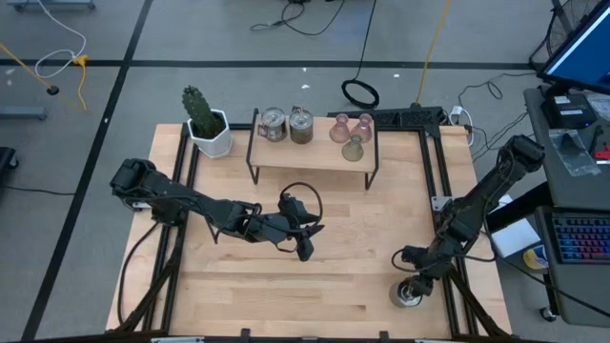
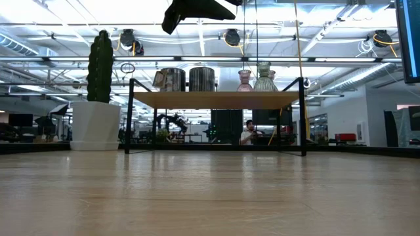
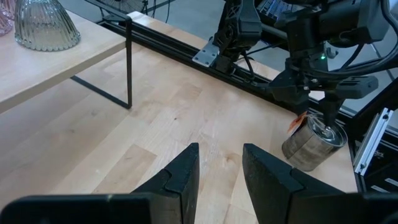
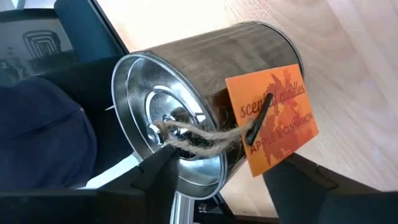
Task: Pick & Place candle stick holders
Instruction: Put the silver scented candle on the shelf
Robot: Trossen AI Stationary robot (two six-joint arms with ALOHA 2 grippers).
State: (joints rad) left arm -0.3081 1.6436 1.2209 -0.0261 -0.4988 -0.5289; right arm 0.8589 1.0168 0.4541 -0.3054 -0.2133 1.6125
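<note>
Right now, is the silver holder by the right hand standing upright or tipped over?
Upright. The silver holder stands on its base on the table, lid facing up, under the right hand.

Only readable text: orange card tag tied w/ twine to the silver metal candle holder, seen in right wrist view. Tag reads "scented candles" on top, "APPLE & CINNAMON" below, partly crossed by a dark clip; leaf graphic behind the words. Same tin w/ orange tag shows in left wrist view, near right corner of tabletop, but print there too small to read. Labels on the two tins on the far shelf: can't read. Monitor at far right: nothing legible.
</note>
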